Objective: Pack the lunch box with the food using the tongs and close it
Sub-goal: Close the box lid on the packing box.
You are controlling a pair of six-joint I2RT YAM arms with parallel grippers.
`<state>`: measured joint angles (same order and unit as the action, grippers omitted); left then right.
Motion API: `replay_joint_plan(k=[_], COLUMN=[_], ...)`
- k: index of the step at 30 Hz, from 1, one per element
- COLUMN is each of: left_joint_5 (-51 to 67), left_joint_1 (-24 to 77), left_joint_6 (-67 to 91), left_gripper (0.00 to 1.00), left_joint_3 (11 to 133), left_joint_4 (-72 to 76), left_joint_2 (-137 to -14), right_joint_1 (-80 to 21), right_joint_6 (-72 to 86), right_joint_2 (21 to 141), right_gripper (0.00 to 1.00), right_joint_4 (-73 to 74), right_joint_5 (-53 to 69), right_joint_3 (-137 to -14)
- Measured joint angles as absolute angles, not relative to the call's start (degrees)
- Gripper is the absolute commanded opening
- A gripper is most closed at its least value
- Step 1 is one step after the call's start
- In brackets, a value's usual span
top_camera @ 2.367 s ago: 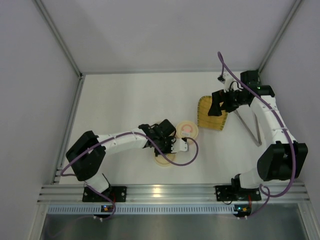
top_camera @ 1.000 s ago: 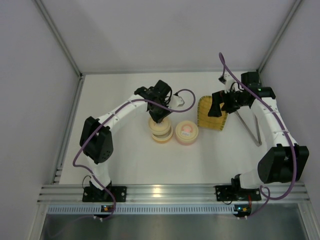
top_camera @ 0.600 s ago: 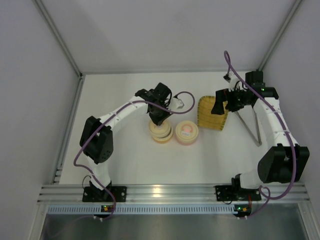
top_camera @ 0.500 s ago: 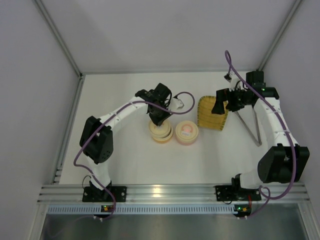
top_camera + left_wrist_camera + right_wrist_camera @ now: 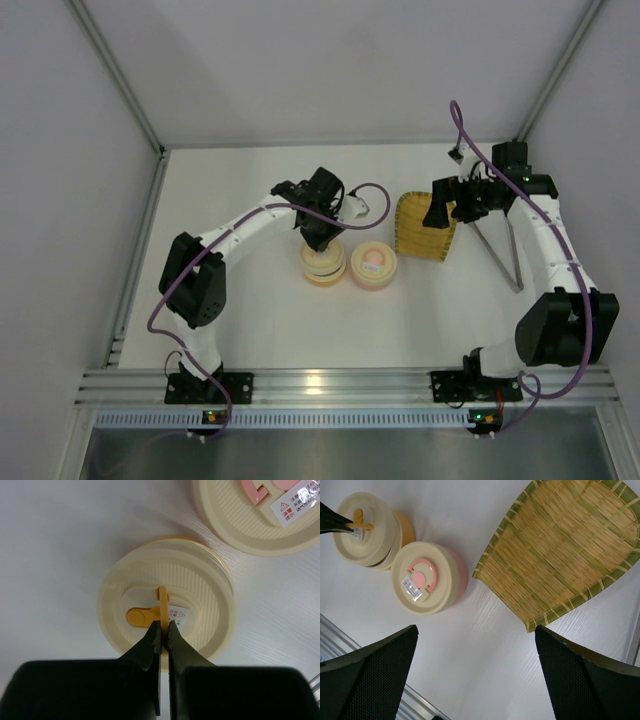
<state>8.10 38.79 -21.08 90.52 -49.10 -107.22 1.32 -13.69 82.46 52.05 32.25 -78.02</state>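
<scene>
The lunch box is two round tubs side by side: a cream-yellow tub (image 5: 322, 266) and a pink tub (image 5: 373, 265), each under a cream lid. My left gripper (image 5: 163, 625) is shut on the upright yellow tab (image 5: 163, 596) of the cream lid (image 5: 207, 592), which rests on the cream-yellow tub. The pink tub's lid (image 5: 250, 520) lies at the upper right of the left wrist view. My right gripper (image 5: 477, 672) hangs open over the tray. The grey tongs (image 5: 506, 250) lie on the table at the right. No food is in view.
A yellow woven tray (image 5: 423, 226) with nothing on it lies right of the tubs, under the right wrist (image 5: 445, 205). White walls close the table on three sides. The left arm's purple cable (image 5: 362, 205) loops above the tubs.
The left arm has swung from the near side of the tubs to the far side and brought the cream lid onto the cream-yellow tub. The right gripper has drifted slightly back and right.
</scene>
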Motion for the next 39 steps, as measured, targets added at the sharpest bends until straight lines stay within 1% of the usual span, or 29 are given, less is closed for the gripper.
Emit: replay_joint_plan(k=[27,28,30,31,32,33,35,39], left_joint_5=[9.4,9.4,9.3,9.3,9.3,9.4,9.4,9.3], left_joint_1=[39.8,39.8,39.8,39.8,39.8,39.8,39.8,39.8], left_joint_6=[-20.6,-20.6,-20.6,-20.6,-20.5,-20.6,-20.2,-19.8], left_gripper=[0.01,0.03,0.13,0.19,0.32,0.37,0.44,0.51], left_joint_3=[88.4,88.4,88.4,88.4,88.4,88.4,88.4,88.2], left_joint_4=[-47.6,-47.6,-47.6,-47.6,-47.6,-47.6,-47.6,-47.6], left_joint_2=[-107.2,-107.2,-107.2,-107.2,-107.2,-107.2,-107.2,-107.2], right_joint_1=[1.3,1.3,1.3,1.3,1.3,1.3,1.3,1.3], right_joint_6=[-13.6,-13.6,-13.6,-13.7,-13.6,-13.6,-13.7,-13.6], right_joint_2=[82.5,82.5,82.5,82.5,82.5,82.5,82.5,82.5], right_gripper=[0.99,0.99,0.99,0.99,0.99,0.99,0.99,0.99], right_joint_4=[51.9,51.9,51.9,51.9,51.9,51.9,51.9,51.9], right_joint_5=[33.0,33.1,33.1,33.1,33.1,33.1,33.1,33.1], right_joint_3=[-78.0,-78.0,-78.0,-78.0,-78.0,-78.0,-78.0,-78.0])
